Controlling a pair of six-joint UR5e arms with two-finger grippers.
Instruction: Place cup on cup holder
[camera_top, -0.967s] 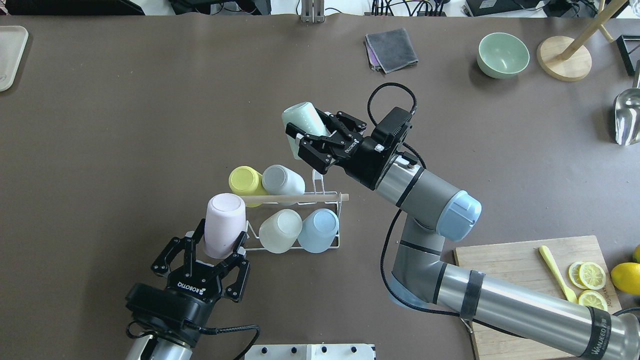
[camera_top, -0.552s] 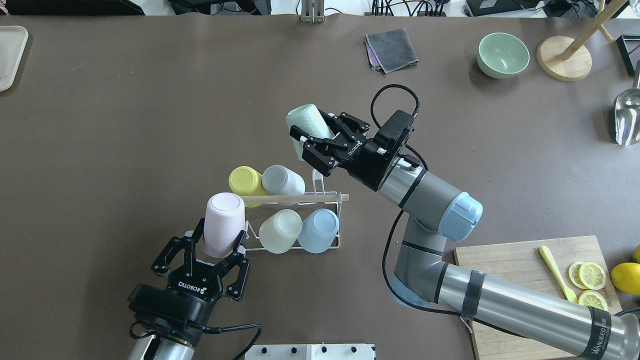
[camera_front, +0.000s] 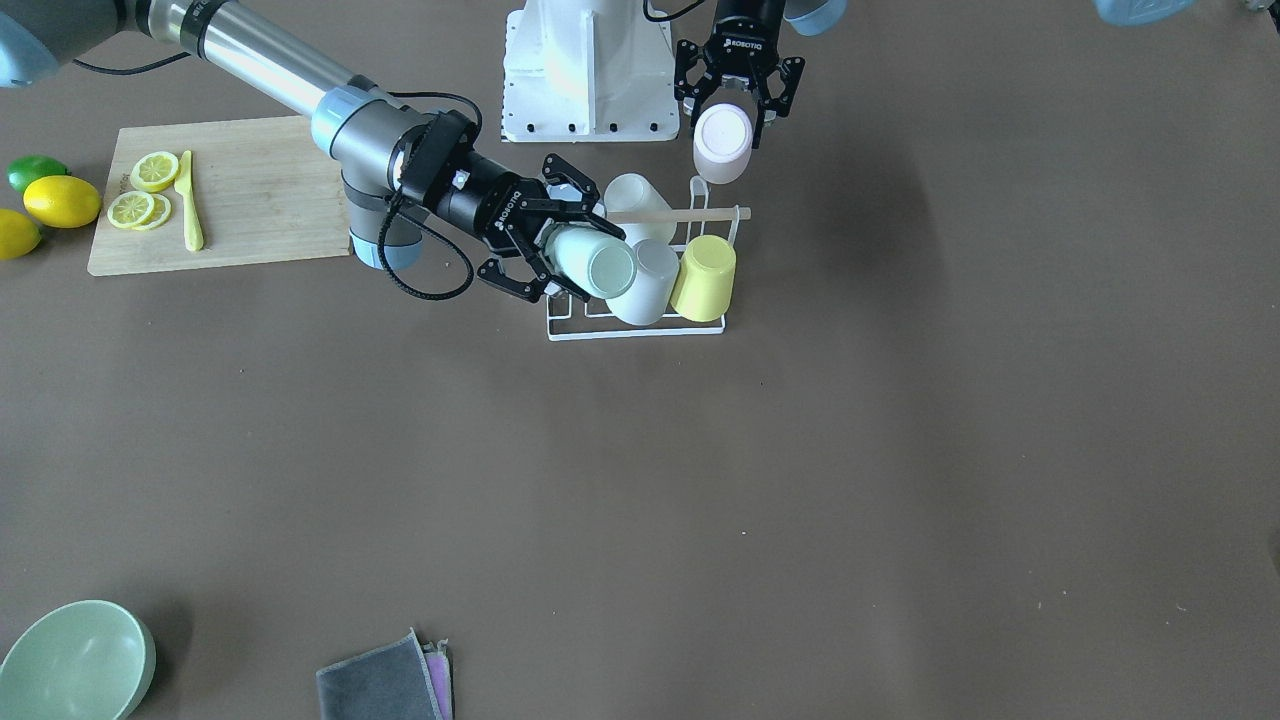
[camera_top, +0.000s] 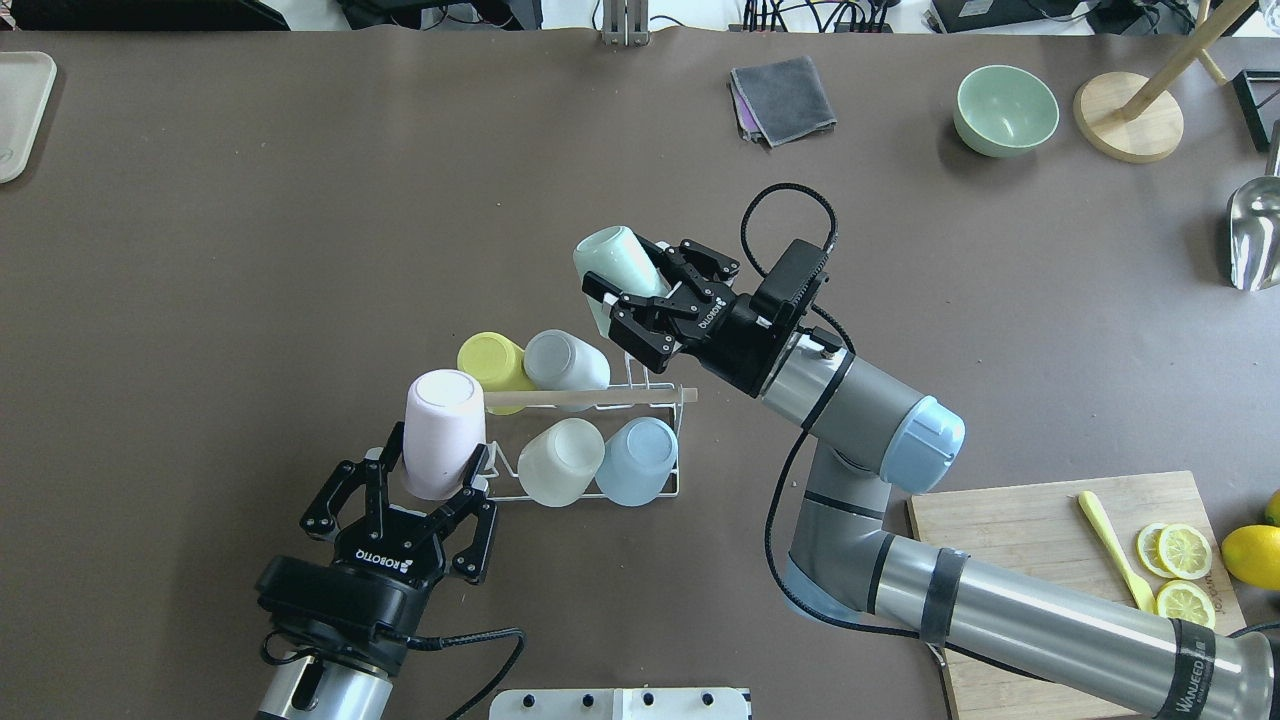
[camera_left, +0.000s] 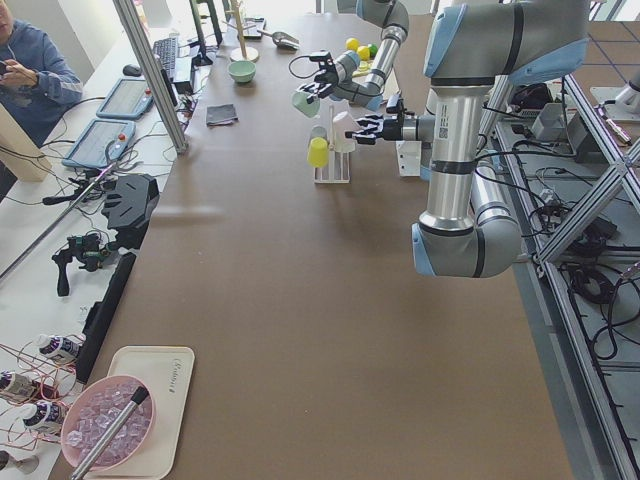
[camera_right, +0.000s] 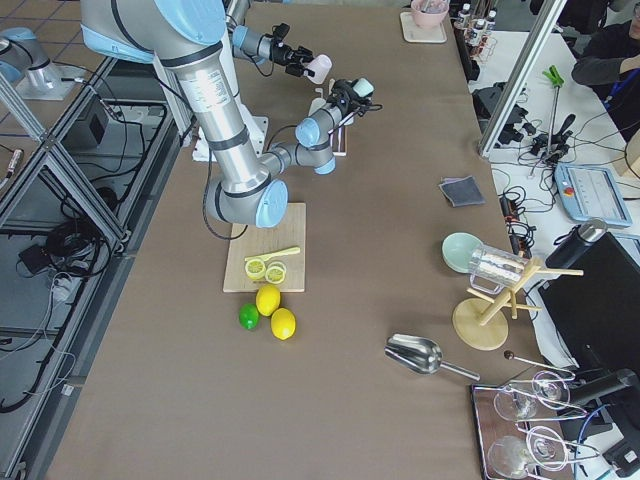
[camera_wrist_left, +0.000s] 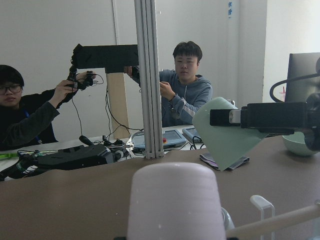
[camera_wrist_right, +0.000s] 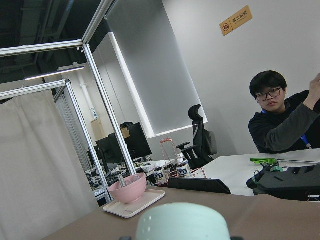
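L gripper (camera_top: 437, 460) is gripping pink cup (camera_top: 440, 420), cup holder (camera_top: 600, 398) just ahead of it. R gripper (camera_top: 630, 277) is clamping mint cup (camera_top: 603, 258).

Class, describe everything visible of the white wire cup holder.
The cup holder is a small white wire rack standing on the brown table, with a light wooden dowel across its top. Four cups sit upturned and tilted on its prongs: a yellow cup and a grey cup on the far side, a cream cup and a blue cup nearer the robot. A pink cup in the left gripper hangs at its left end, contact unclear; a mint cup in the right gripper hangs near it.
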